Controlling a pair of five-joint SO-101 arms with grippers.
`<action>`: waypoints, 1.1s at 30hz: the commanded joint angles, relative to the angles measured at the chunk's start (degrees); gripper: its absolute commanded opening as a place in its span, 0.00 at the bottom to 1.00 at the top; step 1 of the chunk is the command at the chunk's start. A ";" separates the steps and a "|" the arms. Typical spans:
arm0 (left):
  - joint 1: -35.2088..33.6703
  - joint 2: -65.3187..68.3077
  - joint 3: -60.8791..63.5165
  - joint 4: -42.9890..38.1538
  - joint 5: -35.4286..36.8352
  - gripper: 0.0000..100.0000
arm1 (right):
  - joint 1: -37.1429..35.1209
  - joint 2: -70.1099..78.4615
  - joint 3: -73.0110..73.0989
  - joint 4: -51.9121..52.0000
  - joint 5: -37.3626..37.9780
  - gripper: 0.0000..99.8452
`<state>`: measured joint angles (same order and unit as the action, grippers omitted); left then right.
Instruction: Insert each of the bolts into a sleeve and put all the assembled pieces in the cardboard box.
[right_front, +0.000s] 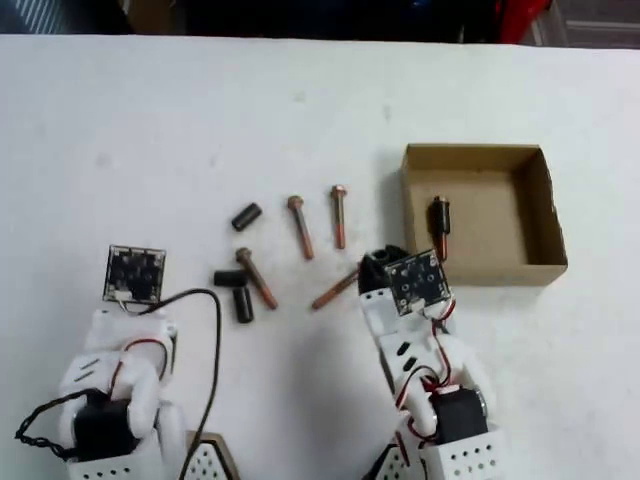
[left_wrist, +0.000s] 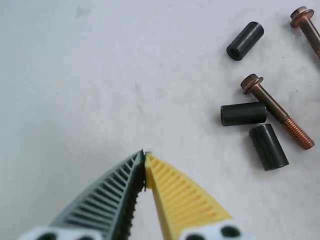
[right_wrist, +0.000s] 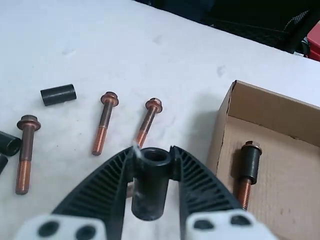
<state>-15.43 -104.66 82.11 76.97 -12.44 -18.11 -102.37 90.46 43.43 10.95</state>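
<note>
**Sleeve in my right grip, box close at hand**

My right gripper (right_wrist: 152, 150) is part open. Its two black fingers press on either side of a black sleeve (right_wrist: 150, 192), whose open bore faces my wrist camera. My left gripper (left_wrist: 144, 154) is closed to the tips, grey finger against yellow, with nothing between them. It hangs over the white table (right_front: 150, 120).

Open tabletop stretches from the loose parts to the far edge, and wide on my left side (the roomiest stretch). The cardboard box (right_front: 475, 152) stands just beside my right gripper, on its outer side, with its top open. The table goes on past the box's far wall.

In the box lies one assembled piece (right_front: 439, 225), a bolt inside a sleeve, near the wall that faces the loose parts.

Between my arms four bolts (right_front: 301, 226) lie flat. One of them is slanted, with an end just beside my right gripper. Three loose sleeves (right_front: 246, 215) lie among them, two of them close together by one bolt.
</note>
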 joint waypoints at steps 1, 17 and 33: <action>-0.13 0.13 -2.81 0.18 -0.79 0.02 | 0.22 -0.66 2.90 -9.89 -1.76 0.03; 5.49 35.65 -21.19 -1.14 0.53 0.02 | 0.13 -0.75 6.42 -21.93 -2.20 0.03; 14.90 58.68 -25.58 -12.22 10.02 0.02 | 0.13 -0.75 6.33 -26.07 -2.20 0.03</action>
<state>-2.95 -48.40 59.87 67.12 -3.65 -18.11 -102.29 96.35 20.40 9.36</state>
